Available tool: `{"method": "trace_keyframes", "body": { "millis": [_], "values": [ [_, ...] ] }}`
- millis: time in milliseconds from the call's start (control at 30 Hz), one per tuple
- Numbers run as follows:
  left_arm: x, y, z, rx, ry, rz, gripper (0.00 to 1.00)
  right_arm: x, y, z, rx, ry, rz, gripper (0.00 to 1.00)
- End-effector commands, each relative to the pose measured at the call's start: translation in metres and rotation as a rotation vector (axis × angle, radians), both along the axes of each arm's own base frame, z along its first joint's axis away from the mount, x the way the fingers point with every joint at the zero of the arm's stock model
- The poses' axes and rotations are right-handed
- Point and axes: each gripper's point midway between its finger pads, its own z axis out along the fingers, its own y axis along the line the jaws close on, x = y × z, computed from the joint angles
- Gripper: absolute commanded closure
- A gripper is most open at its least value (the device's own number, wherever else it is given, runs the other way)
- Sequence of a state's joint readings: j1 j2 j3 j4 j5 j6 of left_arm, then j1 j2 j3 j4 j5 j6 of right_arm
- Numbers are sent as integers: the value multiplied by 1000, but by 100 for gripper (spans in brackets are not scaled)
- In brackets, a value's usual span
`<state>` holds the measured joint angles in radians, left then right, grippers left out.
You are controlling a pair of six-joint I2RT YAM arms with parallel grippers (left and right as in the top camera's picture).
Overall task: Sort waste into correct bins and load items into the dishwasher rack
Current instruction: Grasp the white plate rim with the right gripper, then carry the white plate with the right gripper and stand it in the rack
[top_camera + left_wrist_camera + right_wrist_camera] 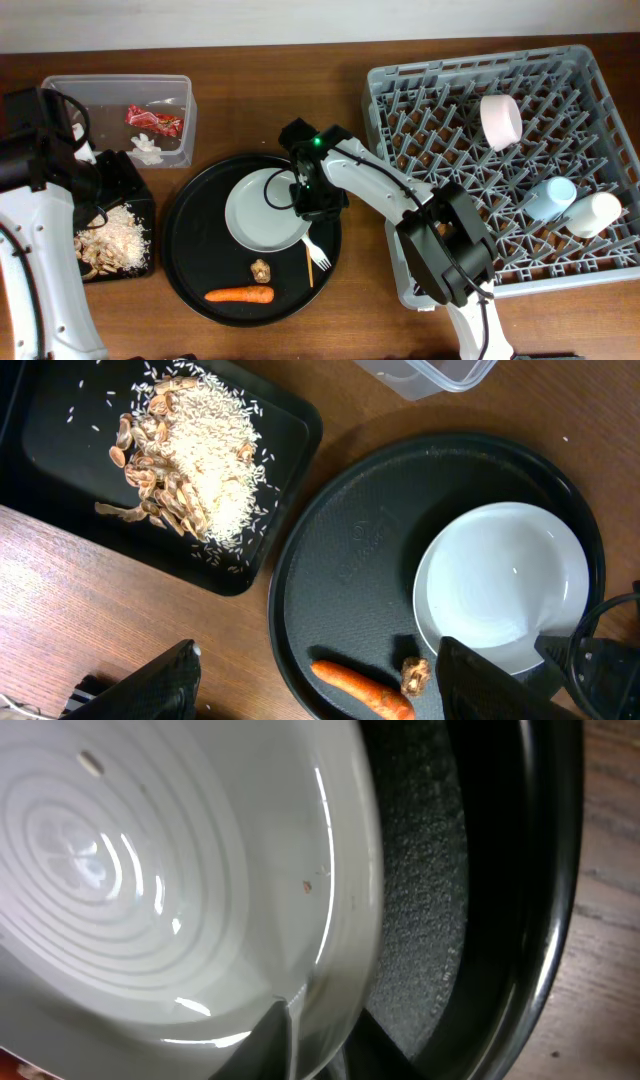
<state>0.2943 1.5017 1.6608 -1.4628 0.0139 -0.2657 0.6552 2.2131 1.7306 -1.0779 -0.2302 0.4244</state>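
- Near edge: an orange carrot [239, 295] and a small brown lump [261, 269] lie on the large round black tray [195, 260]. A thin wooden stick [310, 278] and a white plastic fork [320, 260] lie touching just to their right. A plate dragged low could sweep all four, and the stick could be lifted together with the fork.
- Centre: the white round plate [258, 212] rests on the round tray, and the right gripper [310, 197] sits at its right rim. The wrist view shows one finger [283, 1032] on each side of the rim. Whether the jaws have closed on it cannot be told. The rim is thin and glossy, so an edge grip may let the plate pivot or slip.
- Left edge: the left gripper [318, 650] hangs spread wide and empty by the shallow black tray [140, 265], which holds beige food scraps [115, 240].
- Right edge: the dishwasher rack [400, 90] holds a pink bowl [500, 120], a light-blue cup [553, 195] and a white cup [592, 213]. A low-carried plate may strike the rack wall or jam between pegs.
- Far-left corner: the clear tub [120, 85] holds a red wrapper [153, 119] and a tissue [146, 148], well outside the likely path.
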Motion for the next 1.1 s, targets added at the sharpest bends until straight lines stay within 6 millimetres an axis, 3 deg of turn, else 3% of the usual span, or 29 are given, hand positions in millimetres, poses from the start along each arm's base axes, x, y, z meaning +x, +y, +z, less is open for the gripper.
{"method": "trace_keyframes", "body": {
  "millis": [0, 300, 367, 467, 567, 600, 700, 833, 933, 1067],
  "values": [
    [-2, 1, 5, 9, -13, -1, 25, -4, 5, -4, 7, 18, 4, 93],
    [-2, 1, 6, 9, -14, -1, 25, 7, 15, -1, 44, -12, -70, 96],
    [-2, 1, 6, 9, -14, -1, 25, 14, 15, 10, 63, -38, -52, 96],
    [-2, 1, 6, 9, -14, -1, 25, 40, -1, 52, 50, -148, -76, 96],
    [-1, 1, 6, 9, -14, -1, 25, 68, -40, 111, -41, -314, -95, 96],
    [-1, 1, 6, 9, -16, -1, 25, 80, -71, 149, -127, -417, -125, 96],
    [0, 1, 6, 10, -18, -1, 25, 94, -135, 211, -309, -596, -225, 96],
    [-1, 1, 6, 10, -18, -1, 25, 101, -223, 280, -621, -823, -358, 96],
    [-1, 1, 6, 10, -18, -1, 25, 97, -279, 307, -881, -886, -442, 96],
    [0, 1, 6, 6, -19, -3, 25, 92, -326, 306, -1061, -915, -627, 96]
  ]
}}
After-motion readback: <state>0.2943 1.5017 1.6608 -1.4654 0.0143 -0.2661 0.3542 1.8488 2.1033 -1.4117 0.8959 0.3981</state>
